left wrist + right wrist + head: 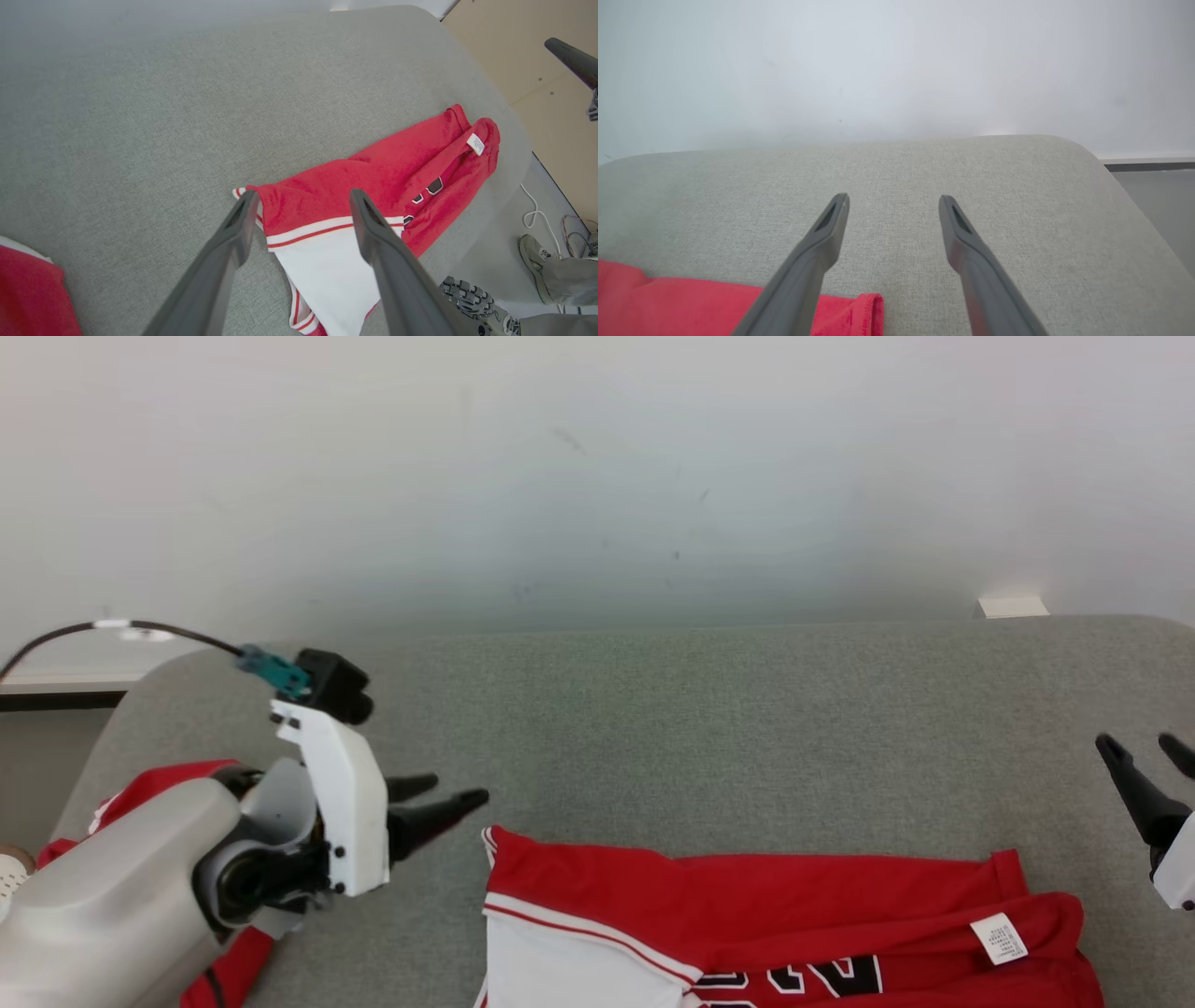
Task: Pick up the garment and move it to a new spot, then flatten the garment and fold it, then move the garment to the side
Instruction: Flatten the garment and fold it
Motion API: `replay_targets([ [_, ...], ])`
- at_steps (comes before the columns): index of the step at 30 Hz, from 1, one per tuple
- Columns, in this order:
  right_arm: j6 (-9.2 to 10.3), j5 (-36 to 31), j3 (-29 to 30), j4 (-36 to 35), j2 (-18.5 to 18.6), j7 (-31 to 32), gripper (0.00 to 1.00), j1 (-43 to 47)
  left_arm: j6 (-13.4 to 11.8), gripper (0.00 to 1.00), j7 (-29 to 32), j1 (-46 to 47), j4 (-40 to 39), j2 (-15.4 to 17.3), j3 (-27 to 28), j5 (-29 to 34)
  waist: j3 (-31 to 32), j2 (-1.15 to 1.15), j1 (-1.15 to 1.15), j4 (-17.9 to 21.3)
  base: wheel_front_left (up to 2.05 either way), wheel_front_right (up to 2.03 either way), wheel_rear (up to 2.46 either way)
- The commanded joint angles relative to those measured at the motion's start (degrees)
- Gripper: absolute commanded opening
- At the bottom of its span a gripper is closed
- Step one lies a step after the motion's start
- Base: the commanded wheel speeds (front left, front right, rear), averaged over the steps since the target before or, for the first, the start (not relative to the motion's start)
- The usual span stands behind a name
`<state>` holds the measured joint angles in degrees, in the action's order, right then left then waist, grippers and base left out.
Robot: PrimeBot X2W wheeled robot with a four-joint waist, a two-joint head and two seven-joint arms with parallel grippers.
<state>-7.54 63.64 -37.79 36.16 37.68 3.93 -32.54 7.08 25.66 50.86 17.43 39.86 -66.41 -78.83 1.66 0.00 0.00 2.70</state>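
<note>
The garment [747, 915], a red jersey with white panels and black-and-white lettering, lies spread along the near edge of the grey padded table [700, 709]. A white label [999, 938] shows near its right end. My left gripper [457, 789] hovers open just left of the garment's left corner, fingers pointing right, with nothing between them. The left wrist view has the garment [373, 172] beyond the spread fingers of the left gripper [303, 193]. My right gripper [1137, 741] stands open to the right of the garment and above its right end. Below the right gripper [894, 198], the garment's edge [668, 303] shows.
Another red and white cloth [159, 784] lies at the table's left end, partly under my left arm. A white wall rises behind the table. Off the table's right side, a person's shoes [532, 252] and a white cord [537, 214] are on the floor.
</note>
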Motion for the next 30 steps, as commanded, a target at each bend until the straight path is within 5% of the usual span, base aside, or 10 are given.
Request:
replay_targets([
  [1,0.12,-1.87,0.38,-0.99,0.51,-2.54,1.00,0.02,-0.31,1.00,-3.11,-1.12,0.21,0.59,0.78,1.64,0.11,0.00,0.00,-0.10,0.00,0.00,0.00],
  [10,0.12,-9.22,9.71,-6.13,-1.48,-17.07,1.00,4.01,-5.75,1.00,-26.96,-5.25,0.18,2.90,7.00,9.05,0.88,0.00,0.00,-1.32,0.00,0.00,0.00],
  [14,0.13,-13.93,17.01,-9.91,-3.44,-18.70,1.00,8.49,-10.93,1.00,-36.50,-8.92,-2.07,3.97,9.96,10.49,1.02,0.00,0.00,-1.80,0.00,0.00,0.00],
  [19,0.13,-20.83,27.15,-14.77,-8.67,-19.09,1.00,17.71,-17.71,1.00,-40.66,-15.31,-7.29,3.23,15.00,12.82,0.83,0.00,0.00,-2.48,0.00,0.00,0.00],
  [24,0.13,-24.49,35.55,-20.48,-15.14,-19.09,1.00,27.22,-22.36,1.00,-40.74,-26.65,-14.93,-2.83,27.92,21.44,0.44,0.00,0.00,-3.05,0.00,0.00,0.00],
  [30,0.12,-28.42,39.32,-26.36,-20.49,-19.09,1.00,34.10,-20.08,1.00,-40.77,-41.52,-19.96,-13.10,42.53,34.32,0.16,0.00,0.00,-2.95,0.00,0.00,0.00],
])
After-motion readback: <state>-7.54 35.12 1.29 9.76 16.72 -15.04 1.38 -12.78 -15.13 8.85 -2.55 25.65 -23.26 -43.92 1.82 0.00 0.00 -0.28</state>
